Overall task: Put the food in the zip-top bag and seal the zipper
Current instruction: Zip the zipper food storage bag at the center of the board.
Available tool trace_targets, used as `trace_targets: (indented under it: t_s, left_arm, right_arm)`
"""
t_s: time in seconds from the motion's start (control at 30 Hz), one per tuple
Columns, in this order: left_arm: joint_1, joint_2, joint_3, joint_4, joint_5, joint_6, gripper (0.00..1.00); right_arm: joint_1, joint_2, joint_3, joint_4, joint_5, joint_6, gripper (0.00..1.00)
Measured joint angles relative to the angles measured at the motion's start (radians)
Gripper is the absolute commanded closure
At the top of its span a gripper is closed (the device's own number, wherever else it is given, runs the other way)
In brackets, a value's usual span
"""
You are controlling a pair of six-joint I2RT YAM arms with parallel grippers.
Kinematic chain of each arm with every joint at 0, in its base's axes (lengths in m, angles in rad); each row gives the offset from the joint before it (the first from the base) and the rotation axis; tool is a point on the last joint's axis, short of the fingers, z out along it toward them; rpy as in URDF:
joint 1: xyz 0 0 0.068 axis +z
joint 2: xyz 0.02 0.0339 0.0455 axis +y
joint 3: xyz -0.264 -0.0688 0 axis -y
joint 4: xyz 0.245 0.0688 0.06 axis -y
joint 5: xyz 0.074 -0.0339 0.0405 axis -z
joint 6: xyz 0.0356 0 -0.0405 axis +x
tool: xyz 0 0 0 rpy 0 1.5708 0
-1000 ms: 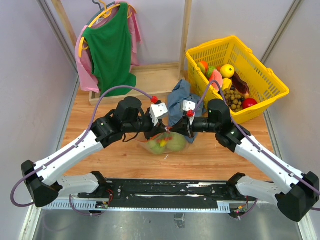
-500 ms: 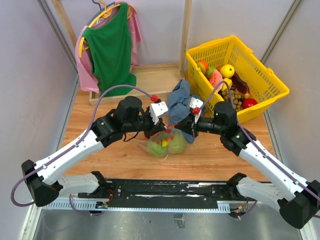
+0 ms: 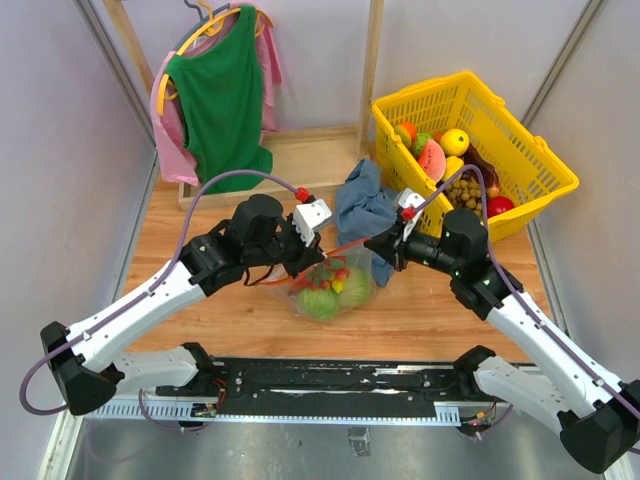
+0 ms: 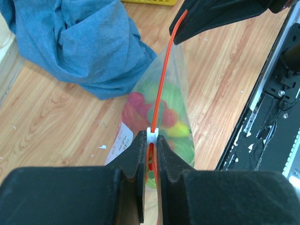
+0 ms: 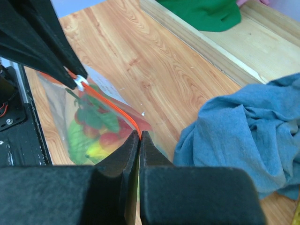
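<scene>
Red-orange zipper (image 3: 352,246): in the top view, stretched taut in the air between the two grippers.
Bag: zip-top bag (image 3: 325,292) hangs under the strip, its bottom apparently on the wooden table (image 3: 410,315). The food (image 3: 318,303) is inside.
Top, grips: left gripper (image 3: 303,262) is closed on the slider, partway along the strip. The right gripper (image 3: 386,246) is closed on the right end, just beside the blue cloth (image 3: 362,205).
Left wrist: jaws pinch the strip right at the white slider (image 4: 152,133). The strip runs straight up to the right gripper's fingers.
Right wrist: jaws are shut on the strip's corner. The line to the slider curves near the jaws.
Step (my read): food is loaded and the seal is in hand.
Do it well: anchor the right end and run the slider along the strip's own axis. Use even tension and no twist. Overpull could slip the pinch.
Unknown: can't tell which stretch is already sealed.
</scene>
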Motion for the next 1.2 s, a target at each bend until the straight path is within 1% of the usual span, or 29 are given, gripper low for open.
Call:
trace_targets:
  t_s: [0.3,0.77,1.03,1.2]
  left_arm:
    - [0.000,-0.011,-0.019,-0.029,-0.052,-0.072,0.93]
    - [0.000,-0.038,-0.042,-0.071,-0.121,-0.186,0.93]
    - [0.001,-0.091,-0.059,-0.122,-0.235,-0.286,0.93]
    - [0.023,-0.119,-0.095,-0.142,-0.311,-0.354,0.94]
  right_arm:
    - [-0.041,-0.020,-0.024,-0.016,0.095,0.058,0.99]
    - [-0.110,-0.063,-0.028,-0.094,0.206,0.128,0.99]
    - [-0.151,-0.079,-0.028,-0.119,0.285,0.178,0.99]
    - [-0.169,-0.082,-0.028,-0.120,0.332,0.196,0.99]
